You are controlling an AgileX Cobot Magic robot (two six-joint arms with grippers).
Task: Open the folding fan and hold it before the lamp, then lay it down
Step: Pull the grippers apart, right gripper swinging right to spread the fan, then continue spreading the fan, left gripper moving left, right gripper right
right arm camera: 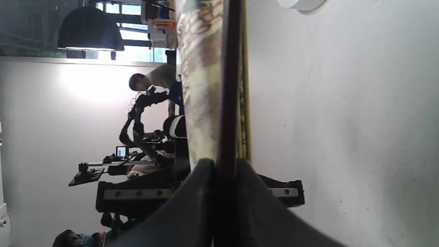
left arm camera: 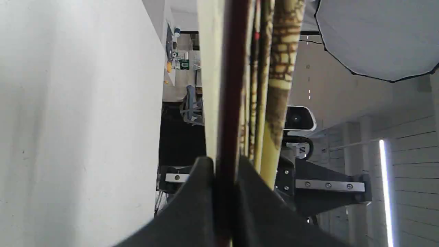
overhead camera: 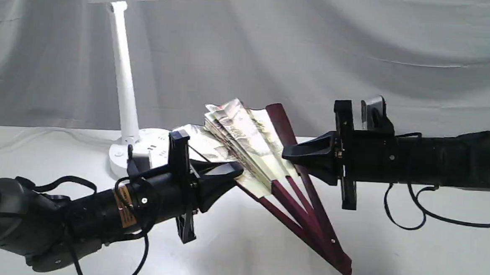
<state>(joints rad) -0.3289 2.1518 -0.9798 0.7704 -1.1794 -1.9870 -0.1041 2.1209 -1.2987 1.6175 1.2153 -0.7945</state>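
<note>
The fan is only part-open — its pleats are bunched between the two sets of jaws. The left gripper pinches one outer rib, the right gripper the other. Full spreading, showing it before the lamp beyond the left jaws, and laying it down remain.

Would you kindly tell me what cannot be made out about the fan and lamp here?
- Lamp head: exterior view, partly cut off by the top edge.
- Lamp base: exterior view, partly hidden behind the left tool and folding fan.
- Fan's painting: blurred in the exterior view, edge-on in both wrist views.
</note>
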